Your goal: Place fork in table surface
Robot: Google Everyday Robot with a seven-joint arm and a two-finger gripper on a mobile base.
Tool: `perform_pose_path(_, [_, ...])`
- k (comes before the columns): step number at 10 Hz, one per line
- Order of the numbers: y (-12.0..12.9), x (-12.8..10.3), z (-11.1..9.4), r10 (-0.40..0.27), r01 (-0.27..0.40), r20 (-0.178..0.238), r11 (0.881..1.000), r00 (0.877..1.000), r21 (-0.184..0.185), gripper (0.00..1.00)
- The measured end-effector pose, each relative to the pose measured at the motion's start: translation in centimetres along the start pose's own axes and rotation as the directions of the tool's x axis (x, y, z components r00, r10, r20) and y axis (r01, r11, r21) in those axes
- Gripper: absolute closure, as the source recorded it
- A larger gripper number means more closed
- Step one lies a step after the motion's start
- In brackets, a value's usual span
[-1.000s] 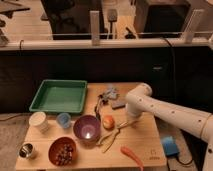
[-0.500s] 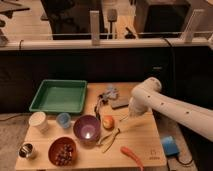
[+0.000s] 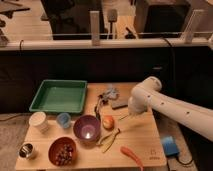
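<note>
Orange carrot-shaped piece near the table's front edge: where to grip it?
Grip the orange carrot-shaped piece mid-body, from above, closing across its narrow width: it lies flat, long and slim. The tool hangs shut over the light-wood table, right half.

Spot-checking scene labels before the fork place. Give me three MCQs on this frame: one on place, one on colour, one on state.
1. Where does the green tray sit?
A. Far-left part of the table
B. Near-right corner of the table
C. On the floor

2. What colour is the bowl just left of the round orange fruit?
A. White
B. Green
C. Purple

3. What is the gripper doing?
A. Open above the tray
B. Shut on the fork, over the table's right-middle
C. Out of view

Answers:
1. A: the green tray lies at the far-left of the table.
2. C: the bowl beside the round orange fruit is purple.
3. B: the gripper is closed, and the fork sticks out from it just above the wood.
</note>
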Motion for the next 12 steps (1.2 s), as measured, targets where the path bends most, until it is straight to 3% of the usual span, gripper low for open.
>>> perform_pose_path(3, [0.0,1.0,3.4,0.038,-0.038,0.028,0.999,0.999,-0.001,1.00])
perform_pose_path(5, [0.3,1.5,5.7,0.057,-0.057,0.049,0.998,0.997,-0.013,0.93])
perform_pose_path(9, [0.6,1.8,7.3,0.086,-0.083,0.085,0.996,0.993,-0.041,0.53])
perform_pose_path(12, [0.8,1.8,7.4,0.095,-0.090,0.084,0.994,0.992,-0.057,0.25])
